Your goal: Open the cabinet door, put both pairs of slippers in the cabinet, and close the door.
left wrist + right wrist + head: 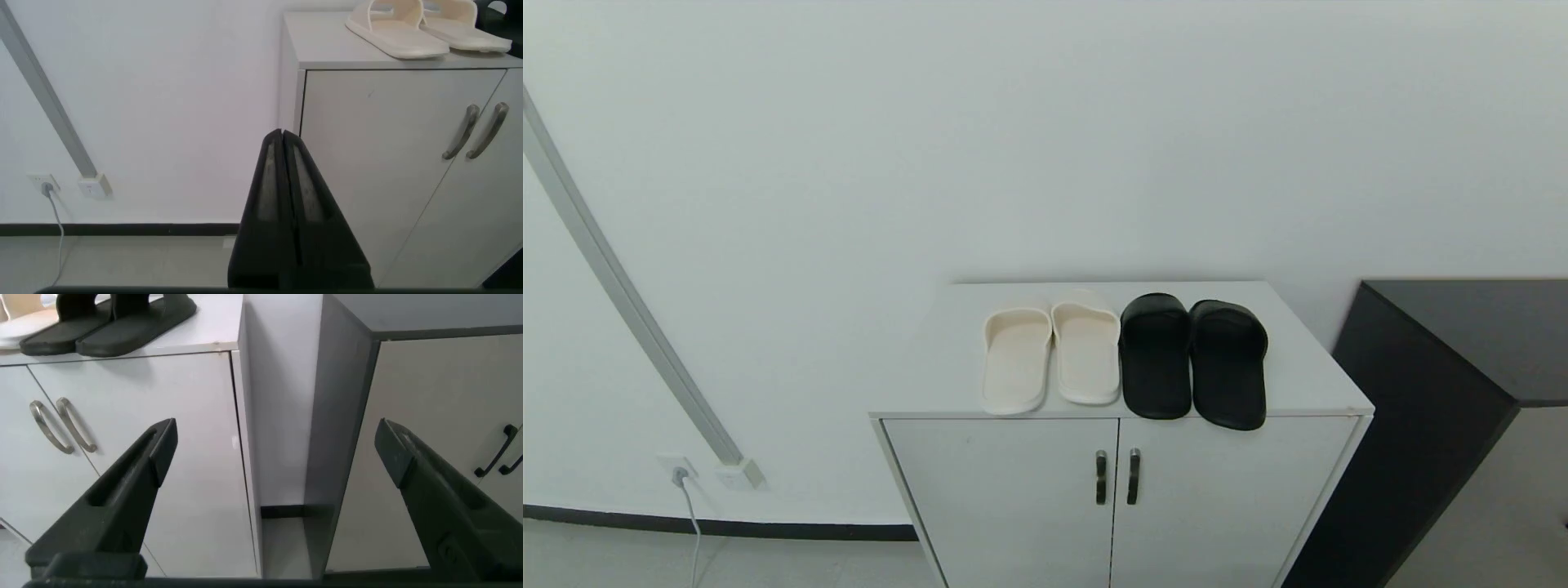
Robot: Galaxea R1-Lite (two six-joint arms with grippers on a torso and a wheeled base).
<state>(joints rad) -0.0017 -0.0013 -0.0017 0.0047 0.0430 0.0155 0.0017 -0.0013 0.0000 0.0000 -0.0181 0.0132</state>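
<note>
Atop cabinet [1311, 363]: two cream slippers [1086, 355], two black [1156, 359]; left claw [282, 139] closed, right claw [276, 433] spread.

The white cabinet [1005, 498] has a smooth, matt, laminate-like surface, and its two door handles [1101, 477] look like metal with a dull sheen. The cream slippers [1086, 355] look like smooth, matt moulded foam or rubber. The black slippers [1156, 363] show a faint sheen.
</note>
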